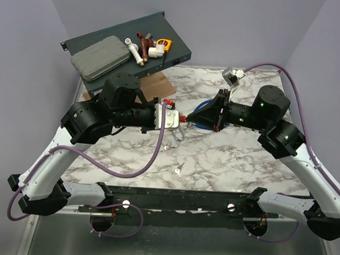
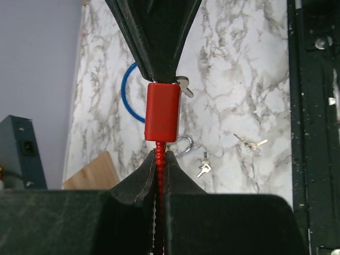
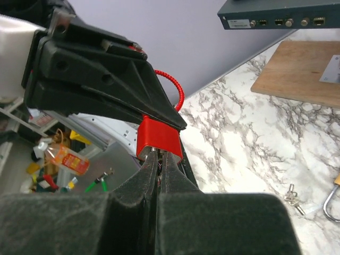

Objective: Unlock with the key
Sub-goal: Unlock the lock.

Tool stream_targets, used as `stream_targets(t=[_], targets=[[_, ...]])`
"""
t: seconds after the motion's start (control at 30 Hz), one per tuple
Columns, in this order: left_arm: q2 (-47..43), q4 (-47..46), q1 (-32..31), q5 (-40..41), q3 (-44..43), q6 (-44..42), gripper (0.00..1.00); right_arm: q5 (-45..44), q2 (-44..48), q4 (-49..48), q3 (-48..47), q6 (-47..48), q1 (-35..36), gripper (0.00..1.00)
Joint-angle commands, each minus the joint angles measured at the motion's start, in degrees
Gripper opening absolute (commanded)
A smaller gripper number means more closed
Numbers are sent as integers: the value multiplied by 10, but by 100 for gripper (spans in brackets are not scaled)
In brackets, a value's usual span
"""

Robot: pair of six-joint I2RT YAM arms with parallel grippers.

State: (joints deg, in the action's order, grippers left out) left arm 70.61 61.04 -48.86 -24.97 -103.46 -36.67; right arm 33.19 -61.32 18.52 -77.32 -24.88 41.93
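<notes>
— Between the two grippers, where's the key [image 2: 184, 86]?
— At the end of the red lock body [image 2: 162, 111], with its silver head poking out beside the right gripper [image 2: 162, 79], whose fingers are clenched on it.
— And the left gripper [image 2: 161, 155]?
— Clamped tight on the red cable [image 3: 178, 87] leaving the body's other end. Underneath, on the marble table [image 2: 239, 69], lie loose keys [image 2: 204, 169] and a padlock's shackle [image 2: 185, 146].

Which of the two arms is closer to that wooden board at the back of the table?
Left. The left gripper hangs just on the near side of the wooden board; the right gripper meets it from the other side, farther off.
</notes>
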Motion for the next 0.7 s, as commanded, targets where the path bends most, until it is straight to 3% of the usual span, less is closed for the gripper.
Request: stream_targets(t=[0.0, 0.67], targets=[[-30, -181, -33, 46, 21, -56, 0, -35, -43, -6, 19, -74, 2, 1], [-135, -328, -112, 150, 215, -271, 0, 142, -123, -42, 5, -194, -67, 1]])
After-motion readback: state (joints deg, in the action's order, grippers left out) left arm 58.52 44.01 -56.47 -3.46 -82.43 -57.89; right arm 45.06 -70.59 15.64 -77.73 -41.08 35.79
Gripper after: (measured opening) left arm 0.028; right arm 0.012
